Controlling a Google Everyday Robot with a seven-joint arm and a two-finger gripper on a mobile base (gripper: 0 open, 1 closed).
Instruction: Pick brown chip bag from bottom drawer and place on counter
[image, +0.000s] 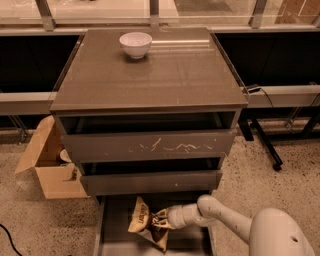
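Grasping looks like the step in hand: the gripper (161, 220) meets the right side of the brown chip bag (141, 222) in the near, open bottom drawer (114, 227). Whether it has clamped, I cannot tell. Next comes a lift to the counter (165, 75).

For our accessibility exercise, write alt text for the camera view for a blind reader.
The robot's gripper is at the brown chip bag in the open bottom drawer; above, a white bowl sits on the counter.

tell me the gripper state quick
gripper: closed on the brown chip bag, down in the bottom drawer
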